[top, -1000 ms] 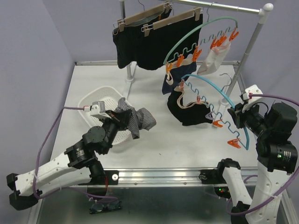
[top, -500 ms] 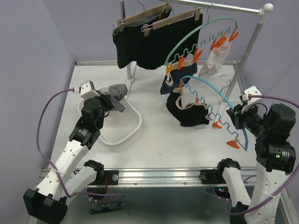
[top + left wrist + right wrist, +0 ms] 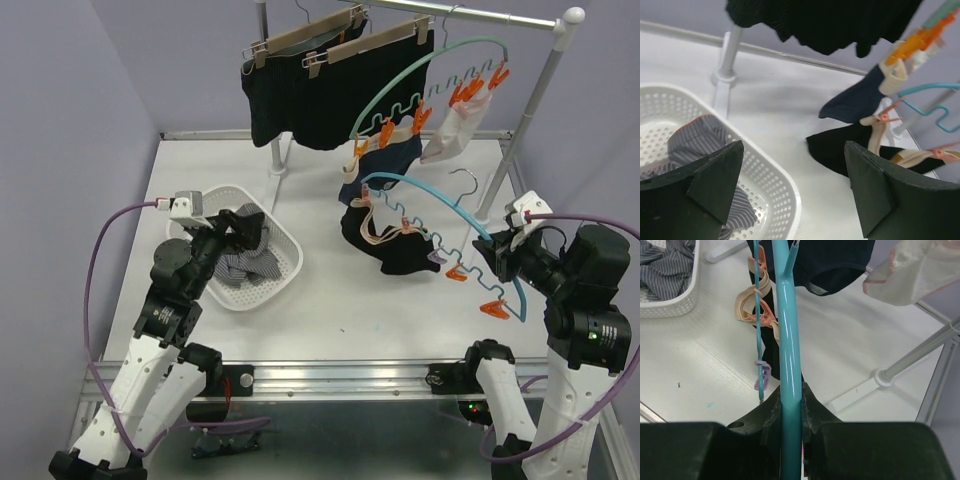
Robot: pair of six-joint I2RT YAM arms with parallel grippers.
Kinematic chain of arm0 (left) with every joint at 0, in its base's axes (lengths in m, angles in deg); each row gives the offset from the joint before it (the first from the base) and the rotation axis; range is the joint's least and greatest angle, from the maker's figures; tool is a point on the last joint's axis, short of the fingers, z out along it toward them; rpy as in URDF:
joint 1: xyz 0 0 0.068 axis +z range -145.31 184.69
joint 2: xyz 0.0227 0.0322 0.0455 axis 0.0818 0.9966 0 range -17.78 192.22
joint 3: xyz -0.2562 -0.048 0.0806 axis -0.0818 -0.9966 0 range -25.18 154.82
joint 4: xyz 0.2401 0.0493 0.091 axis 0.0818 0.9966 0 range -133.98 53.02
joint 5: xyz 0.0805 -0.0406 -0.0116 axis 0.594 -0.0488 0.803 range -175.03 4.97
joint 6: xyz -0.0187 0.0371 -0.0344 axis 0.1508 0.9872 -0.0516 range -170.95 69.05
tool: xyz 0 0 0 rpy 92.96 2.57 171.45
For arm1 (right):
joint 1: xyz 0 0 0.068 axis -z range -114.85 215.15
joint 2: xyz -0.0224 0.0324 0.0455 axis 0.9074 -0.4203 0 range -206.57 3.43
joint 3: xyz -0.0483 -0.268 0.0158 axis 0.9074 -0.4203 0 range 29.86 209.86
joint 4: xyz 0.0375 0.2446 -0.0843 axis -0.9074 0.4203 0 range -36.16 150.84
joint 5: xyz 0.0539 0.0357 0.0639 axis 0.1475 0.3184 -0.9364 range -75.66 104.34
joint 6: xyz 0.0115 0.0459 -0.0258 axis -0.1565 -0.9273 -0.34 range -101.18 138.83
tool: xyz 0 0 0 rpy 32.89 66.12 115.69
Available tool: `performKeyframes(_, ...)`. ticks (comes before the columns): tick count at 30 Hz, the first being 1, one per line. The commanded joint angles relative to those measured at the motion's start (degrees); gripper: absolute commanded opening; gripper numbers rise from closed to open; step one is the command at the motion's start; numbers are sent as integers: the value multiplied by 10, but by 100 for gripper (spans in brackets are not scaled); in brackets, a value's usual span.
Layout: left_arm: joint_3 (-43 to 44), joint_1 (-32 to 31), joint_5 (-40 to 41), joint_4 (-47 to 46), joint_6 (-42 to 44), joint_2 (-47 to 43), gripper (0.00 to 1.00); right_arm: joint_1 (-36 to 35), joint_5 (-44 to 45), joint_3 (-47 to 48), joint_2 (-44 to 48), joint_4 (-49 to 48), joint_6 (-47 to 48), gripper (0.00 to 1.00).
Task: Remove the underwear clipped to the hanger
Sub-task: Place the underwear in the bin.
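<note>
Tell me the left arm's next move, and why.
Probably lift the open left pincer from the basket toward the black underwear: the striped pair lies in the basket, while the black piece hangs clipped to the blue hanger the right pincer grips.

I read grey-striped underwear (image 3: 250, 270) in a white perforated basket (image 3: 775, 175), black shorts (image 3: 300, 100), a navy piece (image 3: 855, 102), a white-pink piece (image 3: 920, 270), orange clips (image 3: 465, 92), a teal hanger (image 3: 790, 340) and a white surface (image 3: 380, 315).
</note>
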Motion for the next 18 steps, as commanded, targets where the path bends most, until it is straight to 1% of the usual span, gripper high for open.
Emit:
performKeyframes(1, -5, 2, -171, -86, 76, -16, 94, 4, -65, 10, 0, -23, 30, 1)
performKeyframes(2, -11, 2, -191, -98, 88, -18, 94, 4, -84, 13, 1, -11, 42, 0)
performKeyframes(3, -23, 2, -230, -130, 94, -26, 94, 4, -92, 15, 1, -6, 48, 1)
performKeyframes(5, -34, 2, -259, -162, 104, -34, 94, 4, -114, 20, 0, 8, 55, 1)
performKeyframes(6, -44, 2, -273, -197, 110, -37, 94, 4, -124, 22, 1, 13, 69, 1)
performKeyframes(8, -50, 1, -333, -238, 119, -38, 94, 4, -153, 26, 1, 33, 88, 1)
performKeyframes(11, -49, 1, -379, -263, 142, -13, 95, 4, -179, 34, 0, 55, 109, 1)
performKeyframes(12, -46, 1, -412, -274, 154, 4, 95, 4, -181, 34, 0, 59, 117, 0)
performKeyframes(15, -43, 0, -465, -289, 168, 29, 95, 4, -188, 36, 2, 70, 128, 1)
performKeyframes(18, -48, -9, -491, -305, 181, 53, 95, 4, -195, 35, 3, 72, 130, 0)
